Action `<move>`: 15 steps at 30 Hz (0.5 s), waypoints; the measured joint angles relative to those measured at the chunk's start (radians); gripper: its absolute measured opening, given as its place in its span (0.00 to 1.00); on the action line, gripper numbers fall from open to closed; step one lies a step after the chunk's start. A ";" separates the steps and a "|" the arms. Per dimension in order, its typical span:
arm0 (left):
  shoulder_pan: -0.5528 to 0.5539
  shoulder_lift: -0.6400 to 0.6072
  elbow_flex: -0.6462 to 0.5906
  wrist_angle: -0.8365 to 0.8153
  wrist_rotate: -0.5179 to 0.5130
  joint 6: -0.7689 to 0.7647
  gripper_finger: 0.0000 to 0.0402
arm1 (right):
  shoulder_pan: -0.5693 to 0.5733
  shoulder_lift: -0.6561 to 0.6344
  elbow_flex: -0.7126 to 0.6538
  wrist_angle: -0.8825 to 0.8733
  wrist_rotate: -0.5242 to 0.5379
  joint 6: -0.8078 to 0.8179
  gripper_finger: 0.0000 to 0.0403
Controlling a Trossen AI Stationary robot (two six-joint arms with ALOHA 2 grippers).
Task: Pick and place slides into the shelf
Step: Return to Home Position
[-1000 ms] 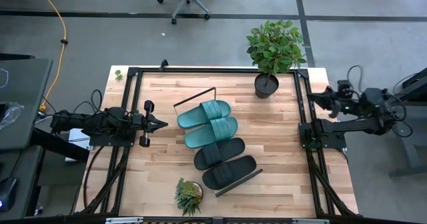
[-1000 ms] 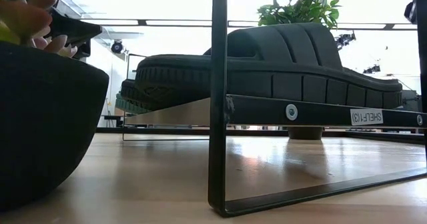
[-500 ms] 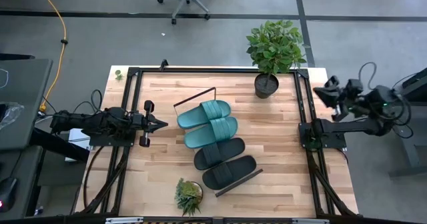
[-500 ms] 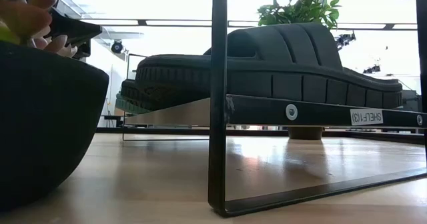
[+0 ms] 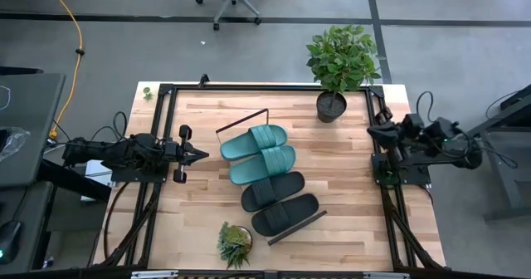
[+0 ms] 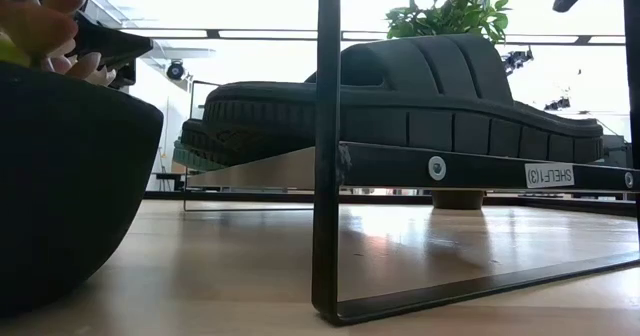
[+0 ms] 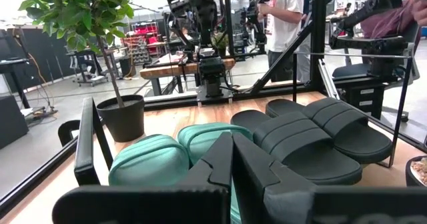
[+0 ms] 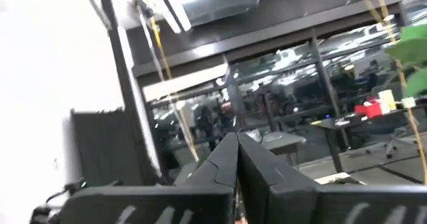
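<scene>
With all four ribbed rubber slides, the teal-green pair (image 5: 259,153) and the black pair (image 5: 280,203), lying on the slanted light-wood shelf (image 5: 303,224) mid-tabletop (image 5: 348,179), the right pincer (image 5: 375,131), closed and empty, has folded back over the right edge, while the left pincer (image 5: 202,154) waits closed near the left edge, so placement appears complete.

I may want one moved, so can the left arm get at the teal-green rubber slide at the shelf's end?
Probably yes: the left gripper, shut, points at that teal-green ribbed rubber slide across bare wooden tabletop, nothing between.
</scene>
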 joint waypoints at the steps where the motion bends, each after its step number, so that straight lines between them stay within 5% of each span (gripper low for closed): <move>1: 0.000 0.000 0.000 0.000 0.000 0.000 0.00 | 0.000 0.000 -0.020 0.026 0.008 0.002 0.00; 15: 0.000 0.000 0.000 0.000 0.000 0.000 0.00 | 0.000 0.000 -0.291 0.441 0.046 0.044 0.00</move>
